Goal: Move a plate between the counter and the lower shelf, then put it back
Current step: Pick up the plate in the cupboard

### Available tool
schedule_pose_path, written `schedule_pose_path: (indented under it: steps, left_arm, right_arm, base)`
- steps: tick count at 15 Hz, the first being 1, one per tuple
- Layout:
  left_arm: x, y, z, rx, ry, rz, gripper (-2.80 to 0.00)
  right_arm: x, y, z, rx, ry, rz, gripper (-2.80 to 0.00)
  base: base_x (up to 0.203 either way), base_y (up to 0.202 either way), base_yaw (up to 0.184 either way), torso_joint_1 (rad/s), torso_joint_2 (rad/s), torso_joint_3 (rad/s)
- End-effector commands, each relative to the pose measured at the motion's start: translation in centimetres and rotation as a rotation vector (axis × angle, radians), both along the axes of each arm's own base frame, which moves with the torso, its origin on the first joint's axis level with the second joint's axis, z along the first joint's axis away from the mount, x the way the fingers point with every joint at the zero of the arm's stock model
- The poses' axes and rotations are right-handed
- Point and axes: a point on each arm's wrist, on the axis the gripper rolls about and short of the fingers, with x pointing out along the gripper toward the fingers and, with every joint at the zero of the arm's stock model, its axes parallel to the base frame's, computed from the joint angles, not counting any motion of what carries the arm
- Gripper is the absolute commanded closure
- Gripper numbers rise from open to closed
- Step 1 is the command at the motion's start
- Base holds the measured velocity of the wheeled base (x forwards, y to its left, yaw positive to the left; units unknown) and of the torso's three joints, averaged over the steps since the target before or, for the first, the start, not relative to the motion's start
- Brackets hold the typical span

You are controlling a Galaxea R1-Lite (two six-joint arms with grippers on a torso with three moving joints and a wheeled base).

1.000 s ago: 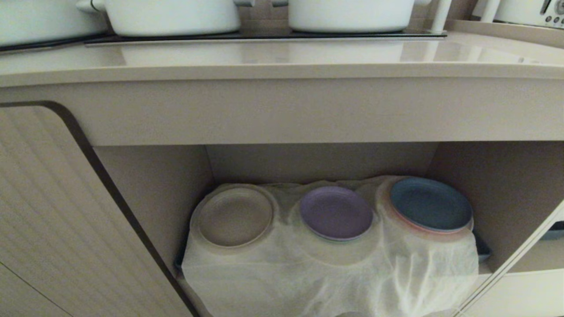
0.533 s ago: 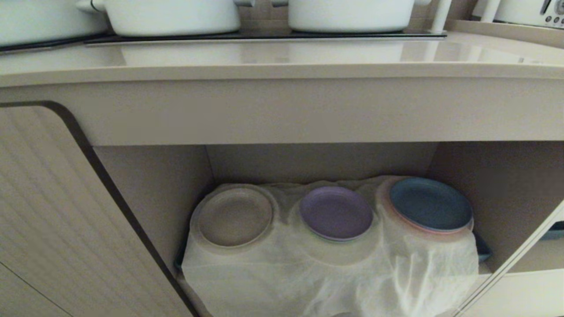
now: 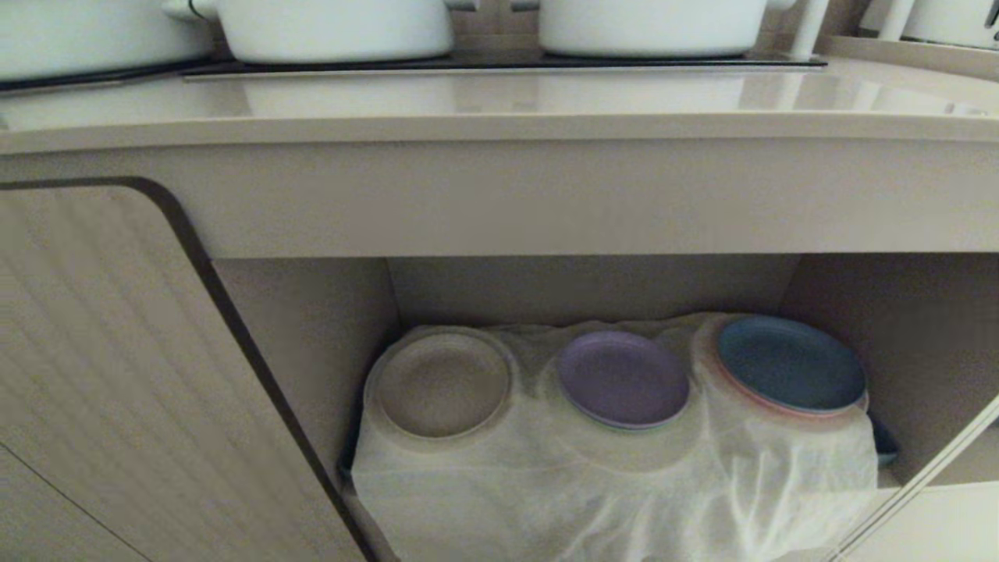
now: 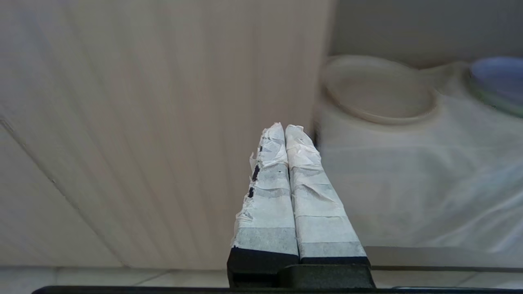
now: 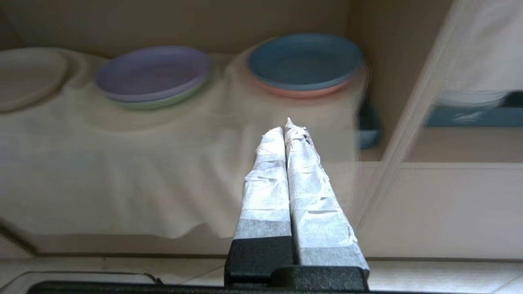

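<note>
Three stacks: cream plate, purple plate and blue plate sit in a row on the draped cloth inside the lower shelf (image 3: 304, 336).
Plate: the cream-beige plate (image 3: 443, 383) is round, matte, with a low raised rim; it lies flat at the left end of the row, close to the recess's left wall.
Neighbours: the purple plate (image 3: 623, 378) sits in the middle, the blue plate (image 3: 790, 364) at the right, each apart from the next.
Cloth: the white gauzy cloth (image 3: 593, 484) bulges up under each plate and hangs over the shelf's front edge.
Counter: the counter (image 3: 499, 105) runs above the recess, bare along its front; white pots (image 3: 328, 27) stand on the black hob at the back.
Door: the ribbed cabinet door (image 3: 101, 375) is shut at the left.
Left gripper: the left gripper (image 4: 284, 130) has its taped fingers pressed together, empty, before the door, short of the plate.
Right gripper: the right gripper (image 5: 286, 130) is likewise pressed together and empty, facing the cloth below the blue plate.
Right wrist view: a green plate (image 5: 163, 100) under the purple, a pink plate (image 5: 302, 90) under the blue.
</note>
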Motion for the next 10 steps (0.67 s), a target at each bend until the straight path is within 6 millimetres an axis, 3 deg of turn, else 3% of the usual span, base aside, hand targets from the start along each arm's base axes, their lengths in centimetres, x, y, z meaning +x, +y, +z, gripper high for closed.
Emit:
schedule_pose_path:
  steps: [1, 10]
  left_arm:
    - [0.00, 0.00, -0.02, 0.001, 0.000, 0.000, 0.00]
    - [-0.01, 0.00, 0.01, 0.001, -0.001, 0.000, 0.00]
  right_arm:
    - [0.01, 0.00, 0.00, 0.001, 0.001, 0.000, 0.00]
    - [0.01, 0.00, 0.00, 0.000, 0.001, 0.000, 0.00]
  base:
    - [0.000, 0.195, -0.006, 0.002, 0.01, 0.002]
    - [0.000, 0.197, 0.000, 0.002, 0.00, 0.004]
